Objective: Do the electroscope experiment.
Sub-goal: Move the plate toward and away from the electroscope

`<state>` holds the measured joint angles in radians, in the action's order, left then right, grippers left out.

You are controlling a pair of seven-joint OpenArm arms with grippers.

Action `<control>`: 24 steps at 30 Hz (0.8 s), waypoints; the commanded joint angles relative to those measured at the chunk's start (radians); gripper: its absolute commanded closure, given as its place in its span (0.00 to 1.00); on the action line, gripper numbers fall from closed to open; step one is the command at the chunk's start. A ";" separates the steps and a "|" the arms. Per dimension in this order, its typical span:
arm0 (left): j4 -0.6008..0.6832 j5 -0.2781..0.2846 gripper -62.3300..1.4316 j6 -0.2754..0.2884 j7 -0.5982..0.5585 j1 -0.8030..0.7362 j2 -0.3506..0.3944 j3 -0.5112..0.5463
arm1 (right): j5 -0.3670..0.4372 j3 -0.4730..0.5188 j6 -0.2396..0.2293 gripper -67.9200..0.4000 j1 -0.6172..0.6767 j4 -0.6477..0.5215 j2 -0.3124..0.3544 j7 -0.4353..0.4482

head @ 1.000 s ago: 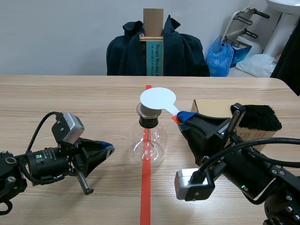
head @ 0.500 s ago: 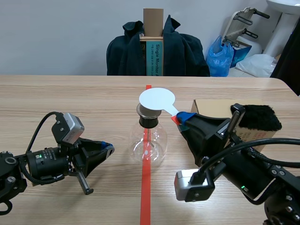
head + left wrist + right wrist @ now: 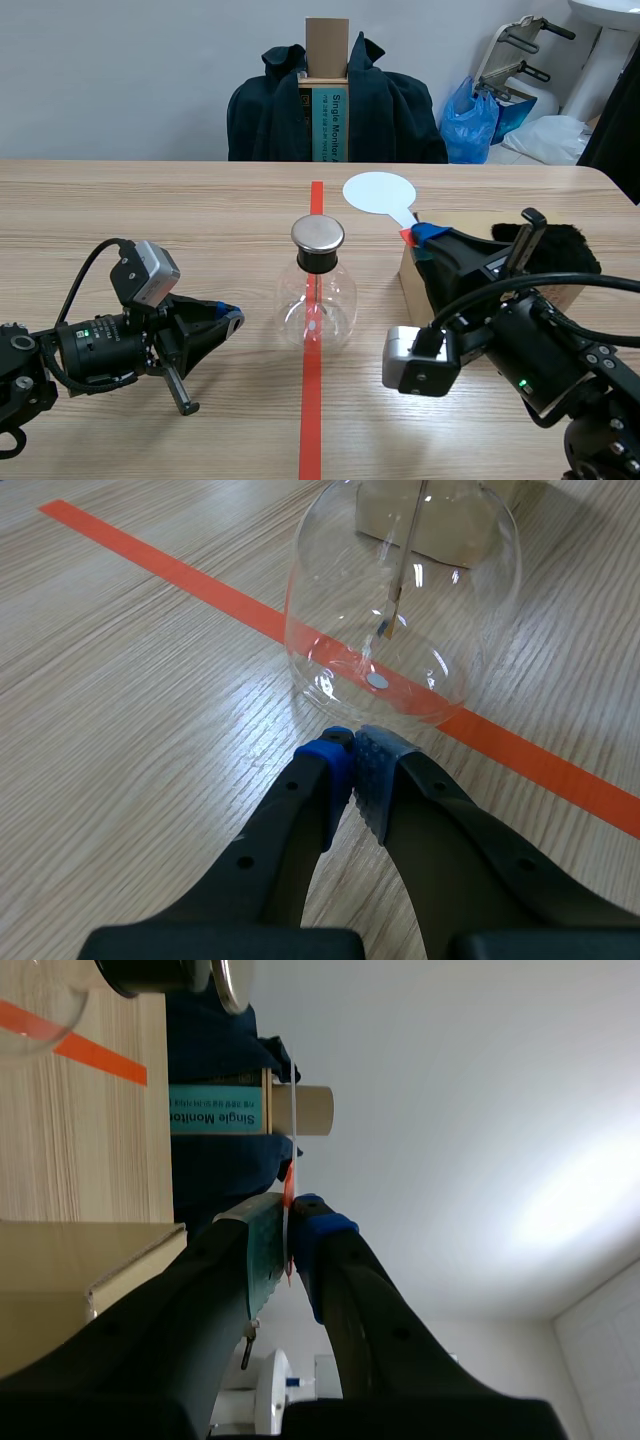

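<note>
My right end effector (image 3: 415, 236) is clenched on the stem of the white disc paddle (image 3: 379, 192). I hold the disc raised above the table (image 3: 150, 200), off to the right of the glass flask electroscope (image 3: 317, 305) and apart from its metal cap (image 3: 318, 234). From my right wrist, the paddle (image 3: 292, 1100) shows edge-on as a thin white line pinched between my two pads, with a red strip at the grip, and the right end effector (image 3: 288, 1232) points up past a cardboard box (image 3: 80, 1250).

In the scene view that cardboard box (image 3: 455, 220) sits under my right arm, with a black furry cloth (image 3: 565, 248) on its right end.

The electroscope stands upright on the orange-red tape line (image 3: 311, 400) at the table's middle. My left end effector (image 3: 230, 318) lies low on the table near the flask's left side, its fingers pressed together on nothing. From my left wrist, the closed left end effector (image 3: 352, 755) points at the flask's round base (image 3: 400, 610), just short of touching, and a thin rod (image 3: 398, 590) hangs inside the glass.
</note>
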<state>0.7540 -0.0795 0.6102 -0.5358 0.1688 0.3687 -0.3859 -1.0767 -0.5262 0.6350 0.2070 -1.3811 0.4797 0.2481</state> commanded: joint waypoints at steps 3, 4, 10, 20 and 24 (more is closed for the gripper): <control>0.013 0.007 0.95 0.002 -0.021 0.008 -0.006 0.003 | 0.007 0.011 0.012 0.98 -0.007 -0.026 0.013 -0.064; 0.013 0.007 0.95 0.002 -0.021 0.008 -0.006 0.003 | 0.008 0.011 0.012 0.98 -0.007 -0.026 0.013 -0.080; 0.013 0.007 0.95 0.002 -0.021 0.008 -0.006 0.003 | 0.009 0.011 0.012 0.98 -0.007 -0.026 0.013 -0.139; 0.013 0.007 0.95 0.002 -0.021 0.008 -0.006 0.003 | 0.010 0.011 0.008 0.98 -0.007 -0.026 0.013 -0.012; 0.013 0.007 0.95 0.002 -0.021 0.008 -0.006 0.003 | 0.010 0.011 0.008 0.98 -0.007 -0.026 0.013 0.078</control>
<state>0.7540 -0.0795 0.6102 -0.5358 0.1688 0.3687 -0.3859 -1.0737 -0.5262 0.6323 0.2115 -1.3811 0.4797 0.3214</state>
